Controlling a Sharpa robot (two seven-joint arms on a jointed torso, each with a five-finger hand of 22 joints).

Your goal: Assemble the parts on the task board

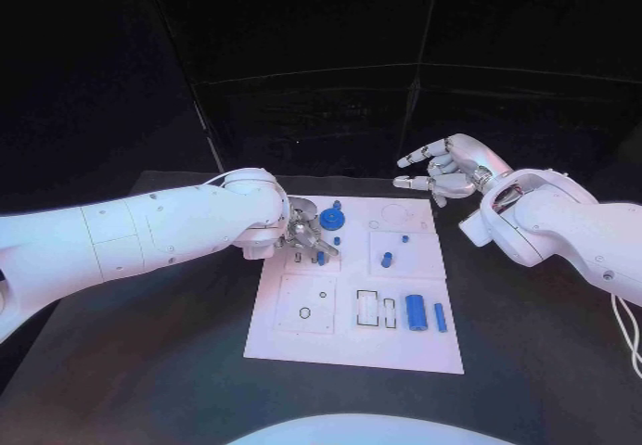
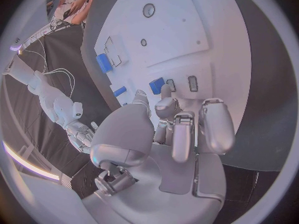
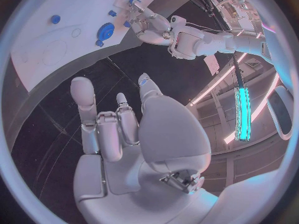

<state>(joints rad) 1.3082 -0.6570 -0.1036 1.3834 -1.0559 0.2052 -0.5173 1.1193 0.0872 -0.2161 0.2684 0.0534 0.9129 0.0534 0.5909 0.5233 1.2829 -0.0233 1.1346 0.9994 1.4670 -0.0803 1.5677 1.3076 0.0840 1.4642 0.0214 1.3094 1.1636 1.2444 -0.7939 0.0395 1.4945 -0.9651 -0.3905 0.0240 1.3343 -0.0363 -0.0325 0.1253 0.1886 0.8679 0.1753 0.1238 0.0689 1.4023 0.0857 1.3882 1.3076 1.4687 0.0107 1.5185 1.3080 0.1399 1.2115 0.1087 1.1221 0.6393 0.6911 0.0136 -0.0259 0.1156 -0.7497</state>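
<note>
1. Left hand [image 1: 302, 239] was down on the task board [image 1: 351, 348], fingers drawn together around a small blue part [image 2: 156, 85] near the board's left edge; whether it truly gripped the part could not be told
2. Right hand [image 1: 448, 167] hovered off the far right corner, fingers apart, holding nothing
3. Judgement: seat the part squarely and press straight down, avoiding the blue gear [image 1: 330, 219] just beyond
4. No legible writing or labels seen

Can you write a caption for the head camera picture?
Left robot hand reaches onto the white task board; right robot hand hovers.
</note>
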